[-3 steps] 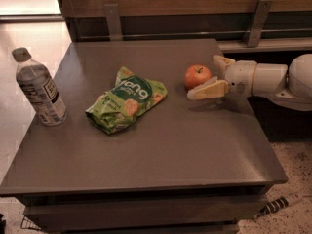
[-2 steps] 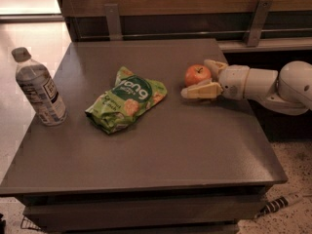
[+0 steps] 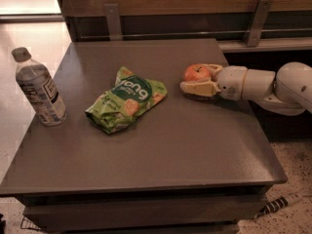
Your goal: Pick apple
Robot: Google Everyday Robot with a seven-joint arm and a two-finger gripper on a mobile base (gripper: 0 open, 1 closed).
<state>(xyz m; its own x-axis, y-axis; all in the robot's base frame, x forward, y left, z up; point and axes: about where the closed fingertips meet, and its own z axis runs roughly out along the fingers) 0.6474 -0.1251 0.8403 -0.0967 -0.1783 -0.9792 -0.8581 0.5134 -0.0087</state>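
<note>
The apple (image 3: 196,72), small and red-orange, sits on the dark grey table (image 3: 161,145) at the right rear. My gripper (image 3: 199,78) reaches in from the right on a white arm (image 3: 273,87), low over the table top. It is closing, with one finger (image 3: 199,88) in front of the apple and the other behind it, so the apple lies between them. The apple still rests on the table.
A green snack bag (image 3: 127,99) lies in the middle of the table, left of the apple. A clear water bottle (image 3: 38,87) stands at the left edge. A wooden wall with metal brackets (image 3: 113,21) runs behind the table.
My gripper has moved left along the table, so its fingers now reach around the apple instead of stopping beside it. The apple, bag and bottle have not moved.
</note>
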